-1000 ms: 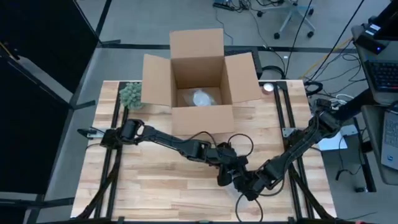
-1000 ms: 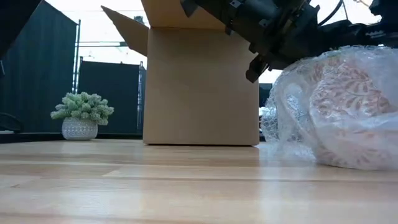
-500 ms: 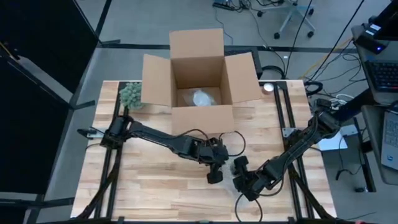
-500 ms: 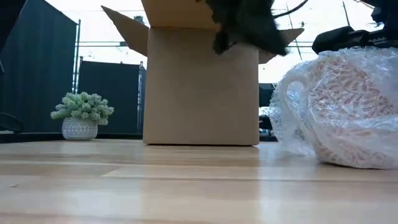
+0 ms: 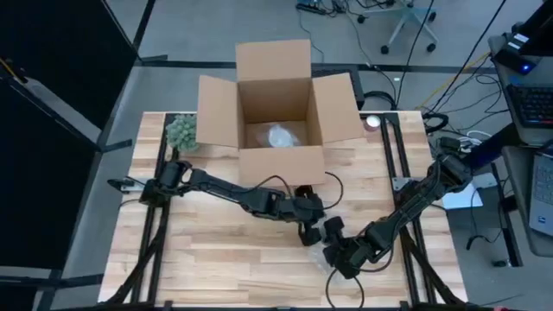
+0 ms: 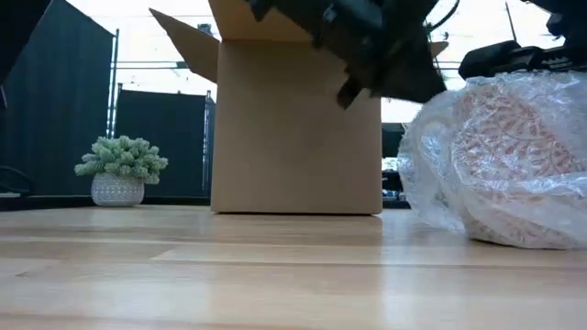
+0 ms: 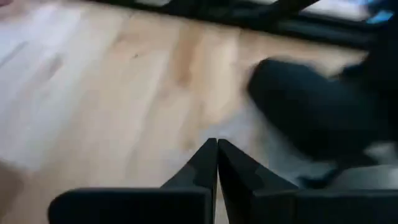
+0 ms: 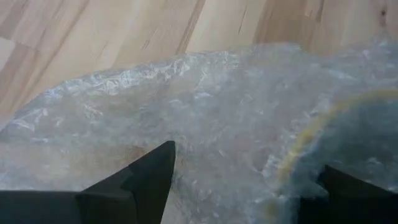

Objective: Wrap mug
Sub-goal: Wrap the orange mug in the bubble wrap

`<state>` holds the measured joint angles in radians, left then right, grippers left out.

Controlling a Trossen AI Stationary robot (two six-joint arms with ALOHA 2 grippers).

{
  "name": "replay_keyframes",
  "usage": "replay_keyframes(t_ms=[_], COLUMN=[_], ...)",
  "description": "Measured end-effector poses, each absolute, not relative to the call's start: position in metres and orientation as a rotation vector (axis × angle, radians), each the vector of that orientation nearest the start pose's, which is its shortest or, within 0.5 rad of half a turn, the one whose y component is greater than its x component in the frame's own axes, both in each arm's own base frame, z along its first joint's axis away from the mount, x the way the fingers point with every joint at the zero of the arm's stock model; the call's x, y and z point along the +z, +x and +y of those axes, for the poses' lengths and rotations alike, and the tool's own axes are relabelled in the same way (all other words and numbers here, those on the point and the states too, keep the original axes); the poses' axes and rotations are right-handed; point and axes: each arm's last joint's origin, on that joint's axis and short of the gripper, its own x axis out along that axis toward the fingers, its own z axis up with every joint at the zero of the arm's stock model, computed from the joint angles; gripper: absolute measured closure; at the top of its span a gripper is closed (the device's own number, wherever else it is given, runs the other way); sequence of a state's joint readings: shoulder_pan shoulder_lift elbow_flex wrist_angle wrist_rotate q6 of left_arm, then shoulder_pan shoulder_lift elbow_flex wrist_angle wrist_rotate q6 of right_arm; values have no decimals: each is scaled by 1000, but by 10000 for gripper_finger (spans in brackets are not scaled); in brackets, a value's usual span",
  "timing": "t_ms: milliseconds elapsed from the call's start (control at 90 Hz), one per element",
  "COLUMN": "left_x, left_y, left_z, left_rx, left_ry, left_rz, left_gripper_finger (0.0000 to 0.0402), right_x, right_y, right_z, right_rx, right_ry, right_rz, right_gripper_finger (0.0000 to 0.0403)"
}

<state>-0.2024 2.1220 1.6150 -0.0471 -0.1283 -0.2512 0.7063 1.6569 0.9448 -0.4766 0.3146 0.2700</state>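
since half a second ago the left tool (image 7: 217, 163), fingers pressed together, has swung back toward the bubble wrap (image 6: 495, 160) around the patterned mug (image 6: 509, 137) at the near right of the pale plank counter (image 6: 229, 275). right tool (image 8: 239, 180) spread over the crinkled clear wrap. brown cardboard box (image 5: 276, 104) stands far.

Wooden table (image 5: 216, 250): cardboard box (image 5: 275, 112), potted plant (image 5: 181, 132), bubble-wrapped mug (image 6: 500, 165).

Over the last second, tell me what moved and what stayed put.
The left end effector, fingers shut, drew away from the bubble-wrapped mug, then swung back toward it. The right end effector, open, stayed over the wrap. Cardboard box and potted plant are unchanged.
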Motion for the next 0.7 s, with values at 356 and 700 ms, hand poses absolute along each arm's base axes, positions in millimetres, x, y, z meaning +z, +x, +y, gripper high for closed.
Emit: replay_keyframes(t_ms=[356,700], left_x=[186,178], left_y=[482,483], left_z=[-103,-104], left_rx=[-58,-73], left_ry=[-172,-165], left_rz=[576,604], left_gripper_finger=[401,401], right_x=[164,225], right_y=[236,244], right_z=[190,198], right_rx=[217,219], right_ry=[-351,-349], right_rz=[1072,1074], right_gripper_finger=[172,172])
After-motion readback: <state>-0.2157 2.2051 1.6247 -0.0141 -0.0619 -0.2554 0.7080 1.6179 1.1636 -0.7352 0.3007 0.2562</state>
